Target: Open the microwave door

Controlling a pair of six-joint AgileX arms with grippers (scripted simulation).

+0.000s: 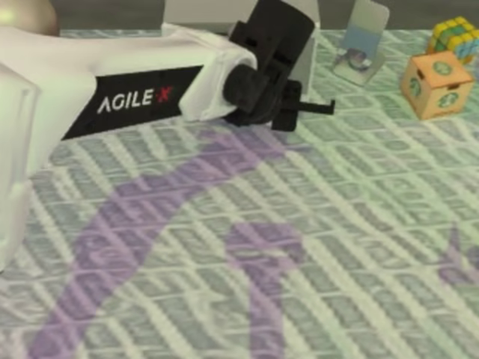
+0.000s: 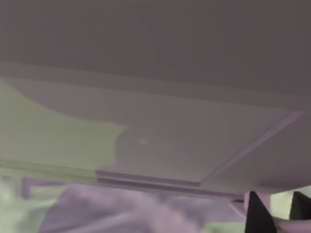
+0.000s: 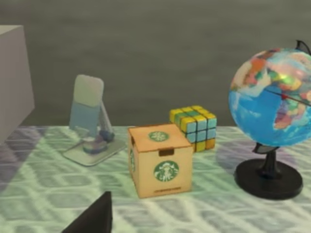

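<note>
Patterned green-and-white cloth [image 1: 352, 247] with purple shapes covers the table. Nearest the top camera, the left arm [image 1: 112, 90] reaches toward the far edge, its gripper [image 1: 318, 108] at the microwave [image 1: 303, 52], which is mostly hidden behind the arm there. In the left wrist view the door [image 2: 160, 141] fills the picture, very close, with two dark fingertips [image 2: 256, 216] just beside its lower edge; how wide they stand cannot be told. Right of the microwave stands a phone stand [image 3: 90, 121]; beyond that sit an orange box [image 3: 159, 160], a puzzle cube [image 3: 194, 127] behind it, and a globe [image 3: 272, 107]. Only one dark corner of the right gripper [image 3: 92, 218] shows; its spread cannot be told.
</note>
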